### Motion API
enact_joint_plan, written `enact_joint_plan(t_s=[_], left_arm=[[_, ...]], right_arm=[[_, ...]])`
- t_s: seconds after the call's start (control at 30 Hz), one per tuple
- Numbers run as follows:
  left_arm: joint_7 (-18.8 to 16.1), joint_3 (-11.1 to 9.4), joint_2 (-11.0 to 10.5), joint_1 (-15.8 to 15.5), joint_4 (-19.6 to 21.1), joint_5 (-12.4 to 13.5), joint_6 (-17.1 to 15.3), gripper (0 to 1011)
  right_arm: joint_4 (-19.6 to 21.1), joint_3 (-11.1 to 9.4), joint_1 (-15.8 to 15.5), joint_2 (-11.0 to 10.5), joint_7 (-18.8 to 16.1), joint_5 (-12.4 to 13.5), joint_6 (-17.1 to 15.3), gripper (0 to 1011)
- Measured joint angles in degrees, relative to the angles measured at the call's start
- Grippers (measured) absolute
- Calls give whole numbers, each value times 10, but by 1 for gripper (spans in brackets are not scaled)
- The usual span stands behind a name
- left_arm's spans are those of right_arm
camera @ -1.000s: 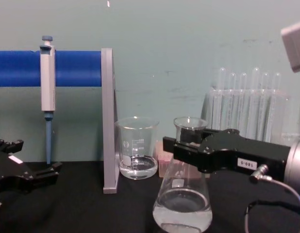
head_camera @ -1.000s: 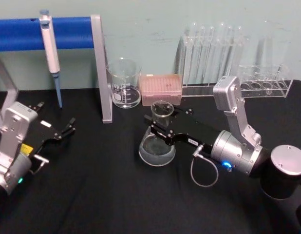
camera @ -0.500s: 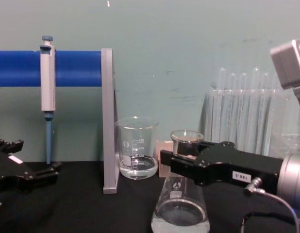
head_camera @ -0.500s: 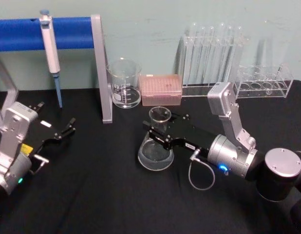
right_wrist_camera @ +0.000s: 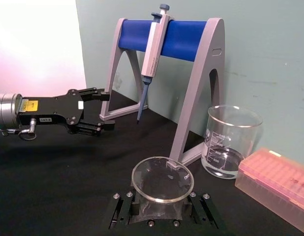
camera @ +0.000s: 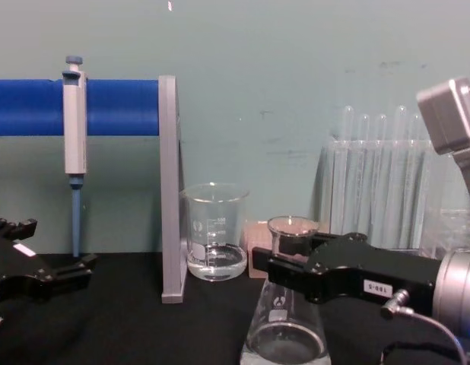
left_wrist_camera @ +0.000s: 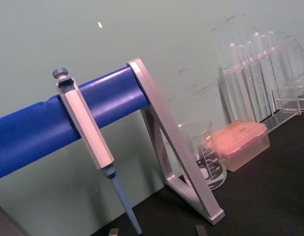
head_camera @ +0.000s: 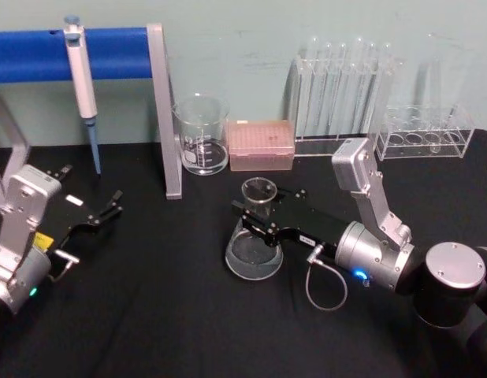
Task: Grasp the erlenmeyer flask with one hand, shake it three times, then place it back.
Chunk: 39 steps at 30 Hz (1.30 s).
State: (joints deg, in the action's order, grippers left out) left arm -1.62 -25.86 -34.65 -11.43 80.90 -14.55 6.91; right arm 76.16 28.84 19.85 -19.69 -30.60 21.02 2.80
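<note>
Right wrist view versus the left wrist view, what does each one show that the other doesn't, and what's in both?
Right wrist view alone: the erlenmeyer flask seen from above its rim, the right gripper with its jaws shut on the neck, and the left gripper open farther off beside the stand.

Left wrist view alone: the test tubes in their clear rack by the wall.

Both: the blue stand with the pipette hanging on it, the glass beaker, and the pink tip box.

The right gripper (camera: 284, 262) bears a white label (digits too blurred to read).
</note>
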Motion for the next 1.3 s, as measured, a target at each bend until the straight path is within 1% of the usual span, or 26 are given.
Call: enact_joint_plan(t_s=[0.73,1.23,1.3], left_arm=[[0,0,0,0,0,0,0,1001],[0,0,0,0,0,0,0,1001],[0,0,0,0,0,0,0,1001]], right_arm=[[-7,1,0,4,2,-7,-7,449],[-7,1,0,4,1,-6,-7,449],[-7,1,0,4,1,-5,-7,472]])
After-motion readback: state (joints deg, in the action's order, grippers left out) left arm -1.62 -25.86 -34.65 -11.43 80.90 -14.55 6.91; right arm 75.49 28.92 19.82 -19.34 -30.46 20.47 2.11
